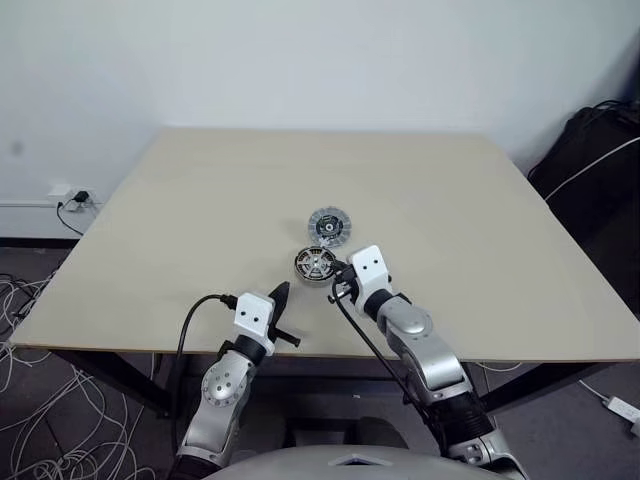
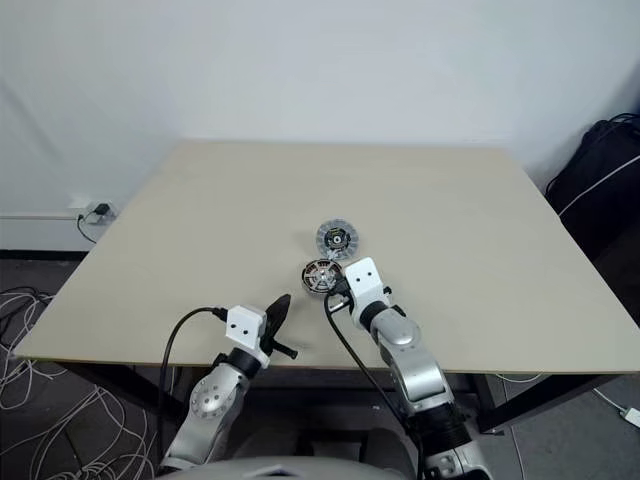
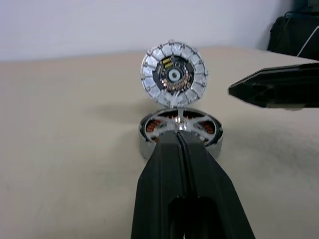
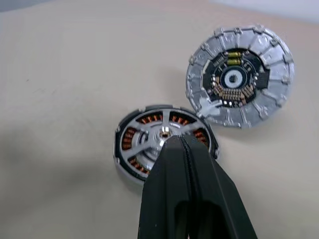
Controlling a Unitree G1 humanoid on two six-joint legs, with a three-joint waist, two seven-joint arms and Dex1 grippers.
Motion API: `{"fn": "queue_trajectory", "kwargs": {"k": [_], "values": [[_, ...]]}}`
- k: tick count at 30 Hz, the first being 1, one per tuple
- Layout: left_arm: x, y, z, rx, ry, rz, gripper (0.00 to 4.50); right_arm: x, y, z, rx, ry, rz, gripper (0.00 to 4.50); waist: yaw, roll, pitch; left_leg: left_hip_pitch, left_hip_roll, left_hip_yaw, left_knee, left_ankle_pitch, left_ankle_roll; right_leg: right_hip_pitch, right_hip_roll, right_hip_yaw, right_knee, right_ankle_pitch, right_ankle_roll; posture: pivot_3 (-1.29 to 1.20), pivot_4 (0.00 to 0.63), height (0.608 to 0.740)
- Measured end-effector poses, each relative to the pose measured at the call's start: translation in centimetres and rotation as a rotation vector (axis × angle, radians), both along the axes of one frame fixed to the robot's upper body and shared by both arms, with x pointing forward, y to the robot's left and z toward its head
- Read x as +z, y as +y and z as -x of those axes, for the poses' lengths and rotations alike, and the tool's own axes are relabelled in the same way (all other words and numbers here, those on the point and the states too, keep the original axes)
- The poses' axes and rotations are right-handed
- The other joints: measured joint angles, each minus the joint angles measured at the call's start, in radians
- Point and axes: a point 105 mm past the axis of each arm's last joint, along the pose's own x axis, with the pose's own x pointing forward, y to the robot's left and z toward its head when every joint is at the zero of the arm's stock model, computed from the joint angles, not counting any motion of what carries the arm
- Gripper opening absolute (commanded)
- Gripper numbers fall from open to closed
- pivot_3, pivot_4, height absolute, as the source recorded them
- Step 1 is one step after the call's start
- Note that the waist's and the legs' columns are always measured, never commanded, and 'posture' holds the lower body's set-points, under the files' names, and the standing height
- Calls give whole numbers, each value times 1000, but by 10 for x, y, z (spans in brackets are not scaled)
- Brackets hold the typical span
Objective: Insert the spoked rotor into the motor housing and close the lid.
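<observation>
The spoked rotor sits inside the motor housing, its silvery spokes lying over the copper windings. Just behind and touching it lies the lid, ribbed shiny face and dark centre up. My right gripper is shut and empty, its tip hovering at the rotor's hub from the front right. My left gripper is also shut with nothing in it, pointing at the housing from a short way back near the table's front edge.
The beige table carries nothing else. Cables lie on the floor at the left, and a black bag stands beyond the table's right side.
</observation>
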Motion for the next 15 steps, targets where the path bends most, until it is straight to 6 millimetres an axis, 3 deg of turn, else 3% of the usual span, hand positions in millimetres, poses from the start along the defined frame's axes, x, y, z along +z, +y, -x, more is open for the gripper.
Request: {"fn": "queue_trajectory", "kwargs": {"k": [15], "values": [[-11, -2, -2, 49, 26, -12, 42, 0, 17, -20, 48, -13, 61, 0, -4, 0, 0, 0, 0, 0, 0, 0, 0, 0, 0, 0, 0, 0, 0, 0, 0, 740]]}}
